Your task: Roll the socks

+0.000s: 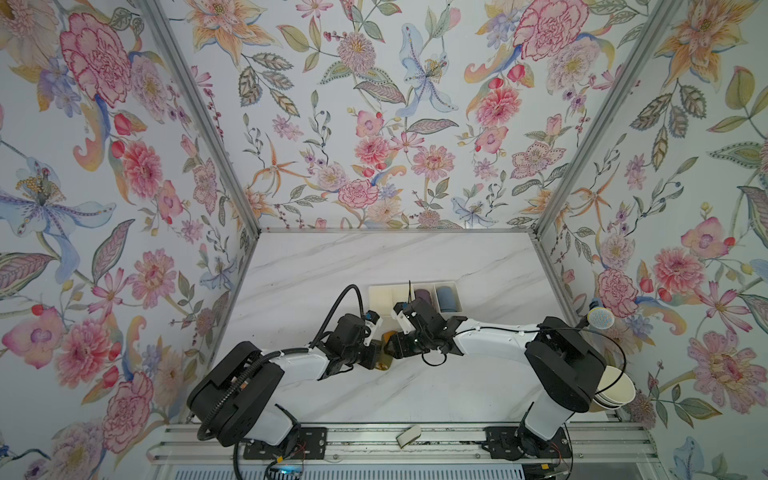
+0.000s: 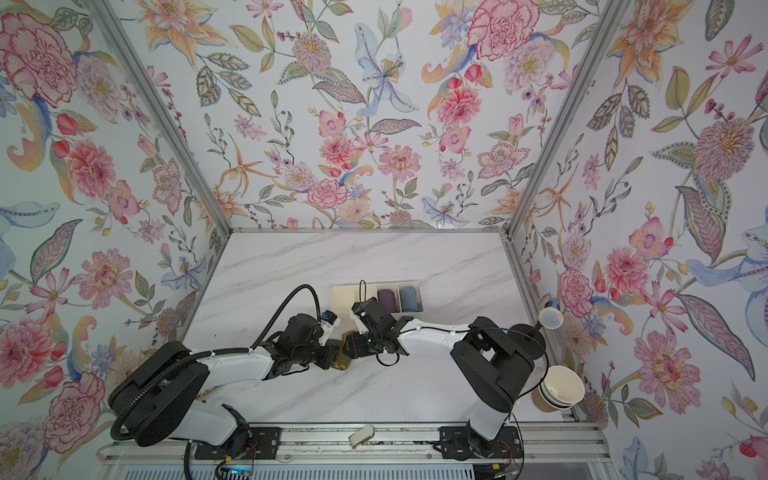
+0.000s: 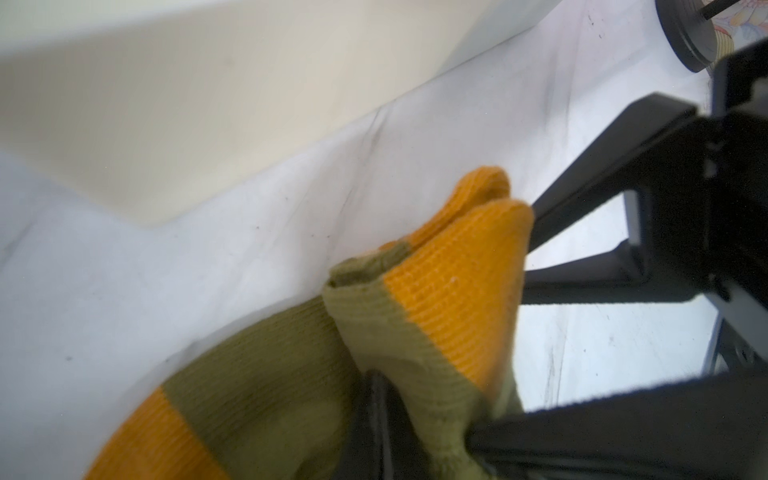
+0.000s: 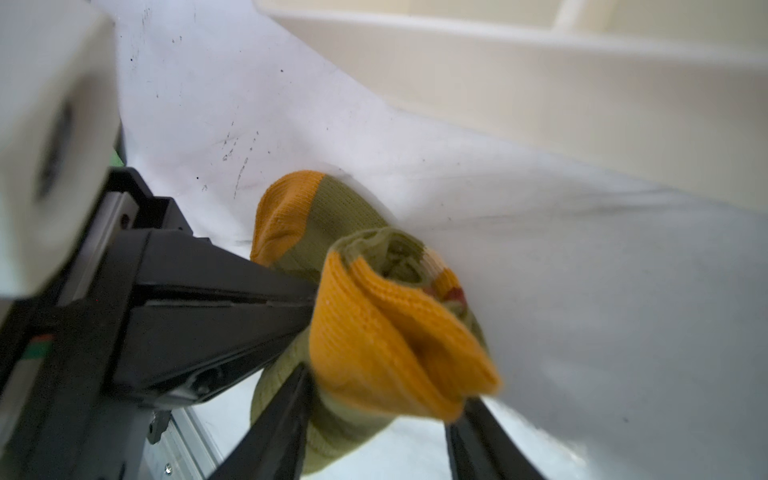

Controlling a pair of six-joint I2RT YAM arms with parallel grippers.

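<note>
Glossy white shells cover the links of the left arm [image 1: 293, 368] and the right arm [image 1: 492, 338], between bulky matte-black joint housings [image 1: 565, 353]. A ribbed black conduit [image 1: 220, 409] follows the left arm, and a thin black cable [image 1: 498, 331], clipped in white, follows the right. The black base plates [image 1: 503, 444] are dotted with screws and carry thin red wires. The left gripper [image 4: 309, 295] is black, and its fingers [image 4: 216, 328] are tapering wedges.

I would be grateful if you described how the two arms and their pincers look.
Both arms have glossy white link shells with black joint housings. The left arm carries a ribbed black conduit; the right arm has a thin black wire along it. The left pincer and right pincer are black and taper to thin wedges.
</note>
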